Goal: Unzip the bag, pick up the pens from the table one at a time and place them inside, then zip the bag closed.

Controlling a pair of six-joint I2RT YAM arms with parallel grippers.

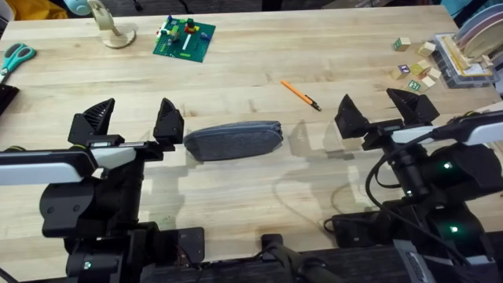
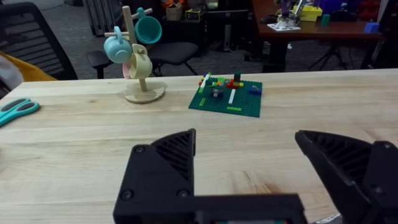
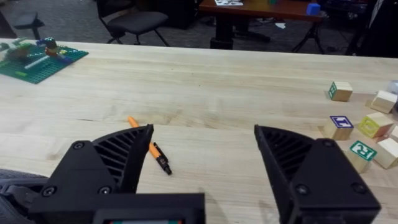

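1. The wooden butcher-block desk point(image 1: 251, 71) runs across the whole overhead frame, its plank seams going left to right.
2. The left tool point(image 1: 132, 119) sits at the left of the overhead frame, its two black fingers spread wide apart with nothing between them; its inner finger stands just beside the left end of the pouch.
3. The right tool point(image 1: 380, 110) sits at the right of the overhead frame, its fingers likewise spread apart and holding nothing, well apart from the pouch.
4. The grey fabric pencil pouch point(image 1: 233, 141) lies flat near the centre of the overhead frame, between the two tools, long side left to right. I cannot tell whether its zipper is open.
5. A green building-brick baseplate point(image 1: 184, 38) with small coloured bricks on it lies at the upper left of centre.
6. A wooden mug tree point(image 2: 138, 53) stands in the upper left of the left wrist view, carrying pastel cups.
7. Teal-handled scissors point(image 1: 14, 56) rest at the far left edge of the overhead frame.
8. Wooden letter blocks point(image 1: 416, 69) are scattered at the upper right.
9. An orange pen with a black tip point(image 1: 301, 95) lies slanted on the desk, right of centre, above and to the right of the pouch and apart from it.
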